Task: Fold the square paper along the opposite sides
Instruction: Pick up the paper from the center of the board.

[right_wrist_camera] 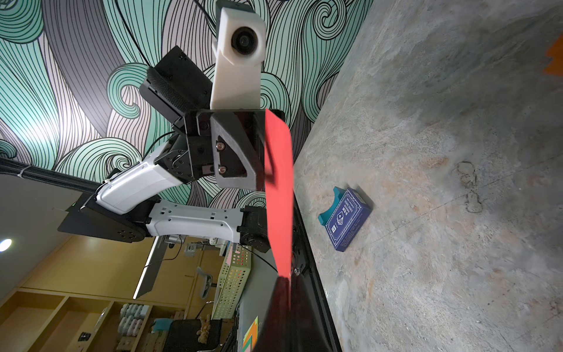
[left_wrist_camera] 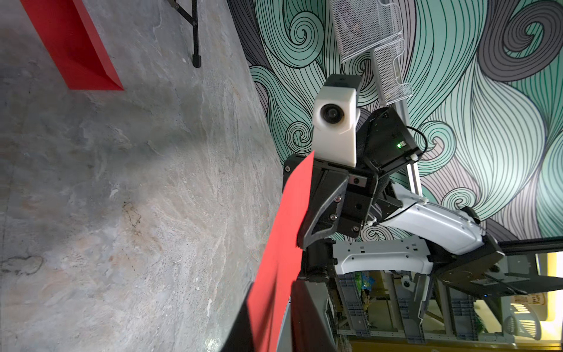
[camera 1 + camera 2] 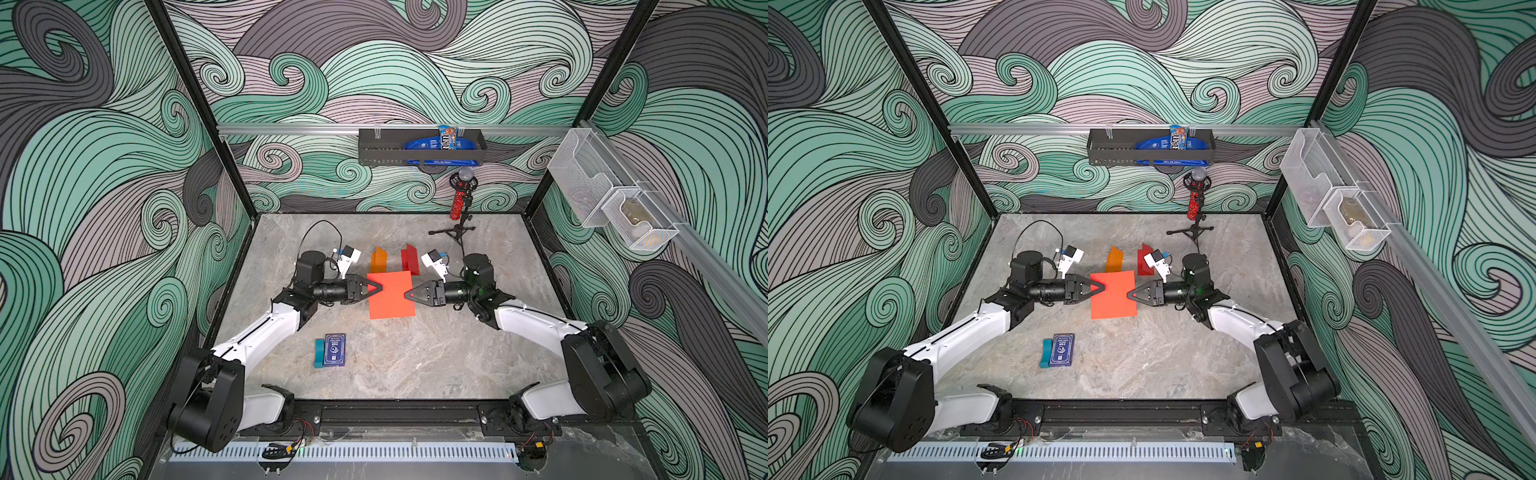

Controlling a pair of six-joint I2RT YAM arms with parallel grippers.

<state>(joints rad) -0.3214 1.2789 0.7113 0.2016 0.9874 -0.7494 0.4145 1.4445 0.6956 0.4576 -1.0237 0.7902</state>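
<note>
Square paper: the orange-red sheet (image 3: 390, 297) is spanning the gap between the two arms, over the middle of the counter (image 3: 415, 365). Both wrist views are showing it edge-on, lifted off the surface.
Left end effector: (image 3: 380, 287) is reaching in sideways and overlapping the sheet's left edge. Its fingers are closing on either side of the paper, not yet pinching it.
Right end effector: (image 3: 406, 294) is reaching in at the opposite edge, clamped fully onto the paper, tip facing the other arm's tip.
Sheet's lie: it is looking roughly flat in both top views; I cannot tell whether the near edge is sagging.
Behind the sheet: an orange folded piece (image 3: 378, 259) and a red folded piece (image 3: 410, 259) are standing side by side, apart from each other.
Near left: a blue card box (image 3: 335, 350) is lying with a teal block (image 3: 319, 353) touching its side.
Far right: a microphone stand (image 3: 459, 228) is standing by the back wall.
</note>
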